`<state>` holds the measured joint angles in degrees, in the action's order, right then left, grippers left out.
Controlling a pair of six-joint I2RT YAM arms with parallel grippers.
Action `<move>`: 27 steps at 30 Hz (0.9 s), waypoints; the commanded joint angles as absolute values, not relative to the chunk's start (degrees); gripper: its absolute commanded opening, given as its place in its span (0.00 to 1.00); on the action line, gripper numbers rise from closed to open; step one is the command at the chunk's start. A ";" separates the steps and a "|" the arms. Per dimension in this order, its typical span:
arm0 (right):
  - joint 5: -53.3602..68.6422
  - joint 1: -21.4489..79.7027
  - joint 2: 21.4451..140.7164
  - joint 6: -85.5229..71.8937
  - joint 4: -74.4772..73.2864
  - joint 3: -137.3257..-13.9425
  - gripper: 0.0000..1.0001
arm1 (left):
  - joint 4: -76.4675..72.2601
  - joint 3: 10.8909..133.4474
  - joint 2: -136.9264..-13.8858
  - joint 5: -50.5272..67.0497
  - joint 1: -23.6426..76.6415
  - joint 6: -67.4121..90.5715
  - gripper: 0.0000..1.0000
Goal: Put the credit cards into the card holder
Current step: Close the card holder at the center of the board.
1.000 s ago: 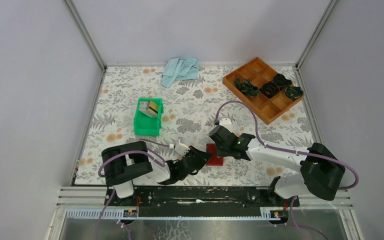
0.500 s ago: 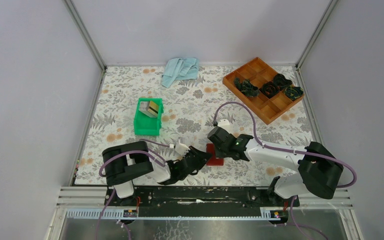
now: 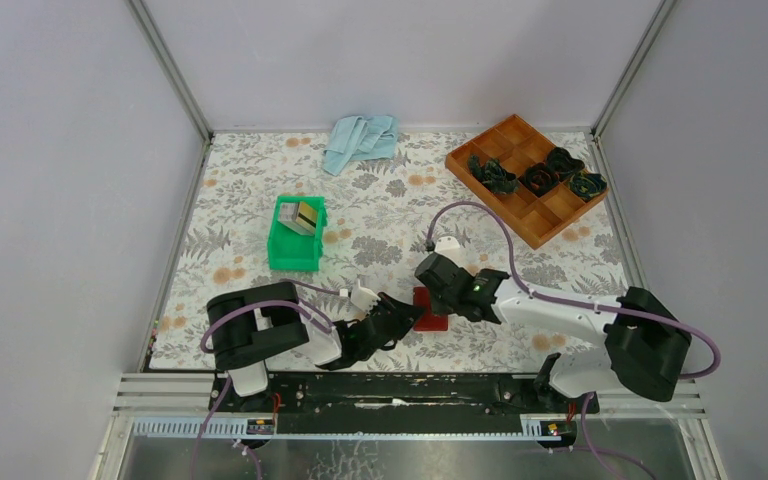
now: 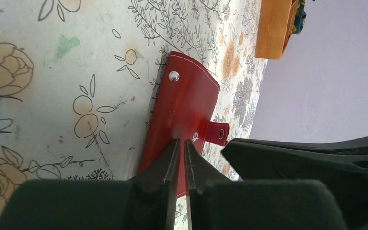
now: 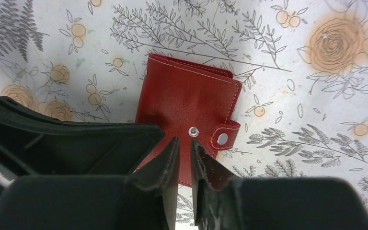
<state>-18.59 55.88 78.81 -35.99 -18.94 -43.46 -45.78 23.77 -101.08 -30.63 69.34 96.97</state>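
Observation:
The card holder (image 3: 429,310) is a dark red folded case lying flat on the floral mat, between the two arms. Its snap tab (image 5: 225,136) sticks out undone beside the stud (image 5: 192,131). My left gripper (image 3: 409,313) comes from the left, and in the left wrist view (image 4: 181,142) its shut tips are over the holder's (image 4: 187,103) near edge. My right gripper (image 3: 430,297) is slightly open, with its tips (image 5: 184,141) just over the holder's (image 5: 187,96) cover by the stud. The credit cards (image 3: 305,215), gold and pale, stand in the green bin (image 3: 293,256).
An orange compartment tray (image 3: 526,178) with dark bundles sits at the back right. A light blue cloth (image 3: 361,140) lies at the back middle. Metal frame posts and grey walls bound the mat.
The right gripper has edged slightly to the left over the holder. The left arm and the holder have stayed in place.

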 commanded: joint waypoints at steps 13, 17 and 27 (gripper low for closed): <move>-26.98 57.03 77.16 -34.94 -27.49 -49.31 0.29 | -41.31 23.87 -103.53 -28.48 69.58 96.75 0.09; -28.38 57.12 78.88 -35.20 -28.19 -49.68 0.29 | -41.13 23.99 -103.48 -28.34 69.44 96.48 0.09; -28.83 57.11 81.32 -35.07 -27.73 -50.05 0.29 | -41.57 24.10 -103.87 -27.80 69.28 96.23 0.09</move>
<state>-26.11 56.64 80.64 -35.16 -27.53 -47.75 -46.02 23.81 -101.56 -29.85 69.34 97.41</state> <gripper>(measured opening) 0.291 0.088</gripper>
